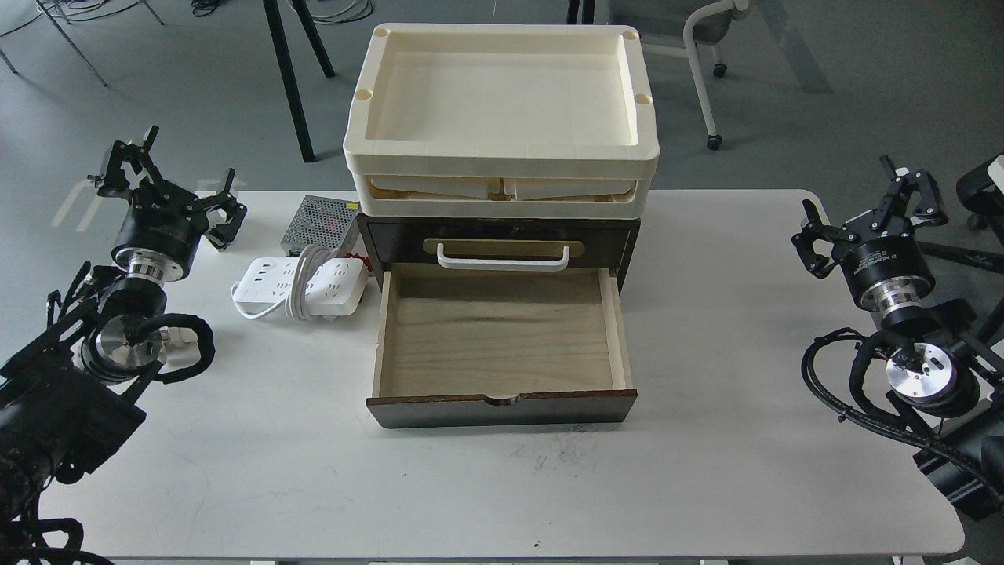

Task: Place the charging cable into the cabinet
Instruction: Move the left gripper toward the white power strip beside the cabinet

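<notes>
A: On the counter (706, 486), where was the charging cable (302, 289)?
B: Left of the cabinet (502, 329), drawer pulled out; metal box (319, 222) behind it, trays (502, 118) on top.
A: Claws?
B: Left claw (169, 176) and right claw (867, 212) both spread wide, holding nothing.

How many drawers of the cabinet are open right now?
1. The lower drawer is pulled out toward the robot, nothing visible inside. The upper drawer, with the white handle, is shut. Any drawers below cannot be seen.
</notes>
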Tool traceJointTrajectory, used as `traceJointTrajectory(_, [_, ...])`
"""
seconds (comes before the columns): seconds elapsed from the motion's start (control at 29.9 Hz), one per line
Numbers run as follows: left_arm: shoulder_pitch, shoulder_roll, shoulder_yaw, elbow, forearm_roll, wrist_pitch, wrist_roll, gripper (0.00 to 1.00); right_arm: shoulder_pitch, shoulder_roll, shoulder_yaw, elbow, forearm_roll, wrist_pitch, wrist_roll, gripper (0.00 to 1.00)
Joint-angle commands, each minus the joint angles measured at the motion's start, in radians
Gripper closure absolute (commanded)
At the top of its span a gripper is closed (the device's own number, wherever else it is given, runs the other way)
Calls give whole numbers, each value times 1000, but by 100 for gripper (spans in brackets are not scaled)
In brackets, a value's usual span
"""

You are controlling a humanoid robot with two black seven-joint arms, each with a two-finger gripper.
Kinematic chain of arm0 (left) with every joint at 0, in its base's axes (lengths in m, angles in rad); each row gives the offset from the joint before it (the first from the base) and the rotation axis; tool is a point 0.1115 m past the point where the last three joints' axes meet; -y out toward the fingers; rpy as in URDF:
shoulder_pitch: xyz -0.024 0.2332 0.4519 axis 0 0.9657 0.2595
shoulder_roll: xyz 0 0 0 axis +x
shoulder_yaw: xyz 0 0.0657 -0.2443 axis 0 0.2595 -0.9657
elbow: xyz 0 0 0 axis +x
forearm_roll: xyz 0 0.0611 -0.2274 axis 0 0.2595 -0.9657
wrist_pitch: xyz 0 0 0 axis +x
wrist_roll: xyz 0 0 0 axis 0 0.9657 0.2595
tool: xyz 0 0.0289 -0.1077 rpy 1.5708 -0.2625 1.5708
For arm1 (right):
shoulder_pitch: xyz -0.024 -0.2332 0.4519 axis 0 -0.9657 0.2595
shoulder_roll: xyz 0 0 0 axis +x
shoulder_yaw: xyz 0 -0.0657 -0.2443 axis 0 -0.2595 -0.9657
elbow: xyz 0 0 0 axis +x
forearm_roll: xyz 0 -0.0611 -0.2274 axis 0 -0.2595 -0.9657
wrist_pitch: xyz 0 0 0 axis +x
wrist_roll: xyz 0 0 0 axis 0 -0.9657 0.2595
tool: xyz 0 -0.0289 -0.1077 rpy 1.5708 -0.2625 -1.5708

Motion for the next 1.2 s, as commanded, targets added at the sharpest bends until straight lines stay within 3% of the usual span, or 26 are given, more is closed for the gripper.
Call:
traceJointTrajectory(0.0, [1,3,1,-2,0,0,-6,1,-1,0,-1,0,0,0,1,0])
traceJointTrajectory(0.33, [-8,27,-7,-8,0,0,7,1,-1,2,-4,-1,0,0,1,0])
traceJointTrajectory(0.54, [-22,155,6,-77,75,0,20,5,-1,2,-4,-1,-2,0,1,0])
traceJointTrajectory(0.74, [-99,256,6,-80,415,0,2,5,-1,2,-5,-1,-2,0,1,0])
traceJointTrajectory(1.0, [-174,403,24,-181,898,0,7,1,-1,2,-8,-1,-2,0,1,0])
traceJointTrajectory(1.17, [-180,425,71,-210,1248,44,40,1,-1,2,-8,2,-2,0,1,0])
